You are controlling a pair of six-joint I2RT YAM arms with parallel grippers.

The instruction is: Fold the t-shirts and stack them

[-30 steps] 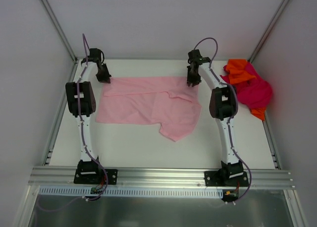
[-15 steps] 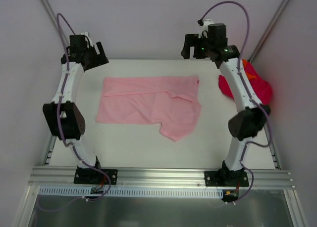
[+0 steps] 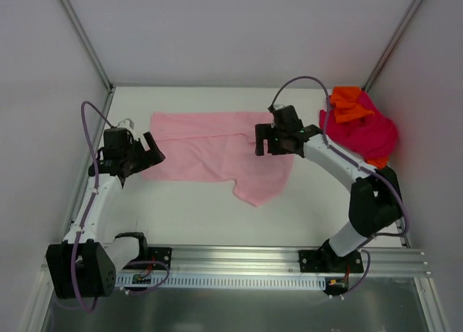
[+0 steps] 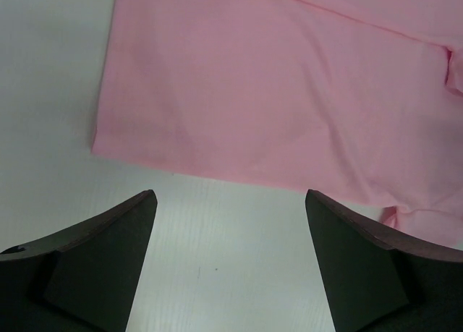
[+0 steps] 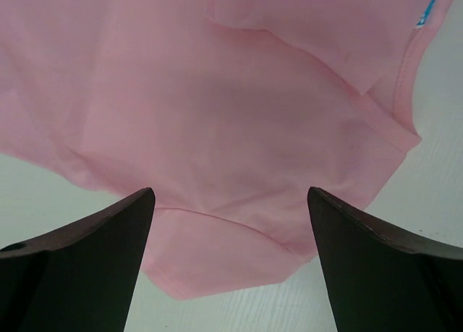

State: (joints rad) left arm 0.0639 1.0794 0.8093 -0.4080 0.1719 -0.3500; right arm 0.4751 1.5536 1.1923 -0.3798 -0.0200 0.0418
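Non-task stuff: white surface [image 3: 202, 209], matte w/ faint ribbing in the wrist views. Pale grey walls [image 3: 239, 35] on 3 sides, slim metal struts [image 3: 81, 35] running up both back corners. Alu rail [image 3: 231, 256] across the near edge, slotted white strip [image 3: 231, 280] just below it, then a shiny metal sheet [image 3: 231, 310] at the btm.

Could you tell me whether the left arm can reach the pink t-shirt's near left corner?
Probably yes: the left hand hovers open just short of the pink t-shirt, with only bare table between them.
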